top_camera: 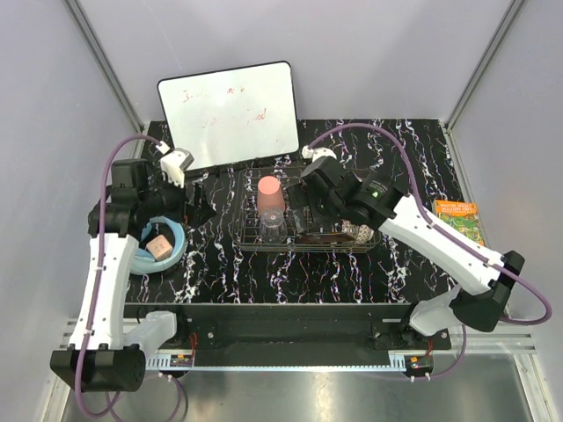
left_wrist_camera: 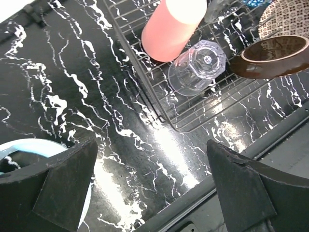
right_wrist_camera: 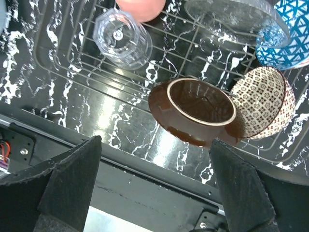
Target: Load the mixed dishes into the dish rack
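Currently, top view: the dish rack (top_camera: 246, 243) sits mid-worktop, nearer the far edge, with the pink cup (top_camera: 270, 195) and clear faceted glass (top_camera: 272, 227) at its left end. We note the left gripper (top_camera: 201, 204) open and empty between the light-blue bowl (top_camera: 176, 251) and the rack, and the right gripper (top_camera: 303, 207) open above the rack. Left wrist view: the cup is just beside the glass, so a sideways sweep could topple both. Right wrist view: the brown bowl (right_wrist_camera: 198, 108) leans tilted against the cream-gold patterned bowl (right_wrist_camera: 265, 101) by the rack's near side. We judge a low descent could dislodge it.
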Action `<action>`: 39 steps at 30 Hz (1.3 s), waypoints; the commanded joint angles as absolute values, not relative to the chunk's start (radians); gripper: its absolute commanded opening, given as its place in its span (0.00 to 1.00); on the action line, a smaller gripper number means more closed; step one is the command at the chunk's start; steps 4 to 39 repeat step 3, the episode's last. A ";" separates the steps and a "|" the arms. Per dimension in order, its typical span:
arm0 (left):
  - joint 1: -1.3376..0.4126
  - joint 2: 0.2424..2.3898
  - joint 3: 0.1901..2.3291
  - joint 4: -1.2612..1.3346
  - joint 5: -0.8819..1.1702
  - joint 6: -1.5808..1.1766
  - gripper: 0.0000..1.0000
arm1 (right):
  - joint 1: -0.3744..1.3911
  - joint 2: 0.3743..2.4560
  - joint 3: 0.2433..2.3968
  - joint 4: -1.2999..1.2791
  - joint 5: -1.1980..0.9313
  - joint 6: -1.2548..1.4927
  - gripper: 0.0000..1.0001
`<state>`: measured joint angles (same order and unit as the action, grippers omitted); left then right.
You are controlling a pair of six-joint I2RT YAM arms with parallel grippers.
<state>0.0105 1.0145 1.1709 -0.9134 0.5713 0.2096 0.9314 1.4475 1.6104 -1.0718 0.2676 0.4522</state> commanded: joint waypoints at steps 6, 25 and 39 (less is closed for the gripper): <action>0.005 0.985 1.186 -0.876 0.515 0.198 0.99 | 0.942 1.404 1.620 -1.026 0.253 0.468 1.00; 0.005 0.985 1.186 -0.876 0.515 0.198 0.99 | 0.942 1.404 1.620 -1.026 0.253 0.468 1.00; 0.005 0.985 1.186 -0.876 0.515 0.198 0.99 | 0.942 1.404 1.620 -1.026 0.253 0.468 1.00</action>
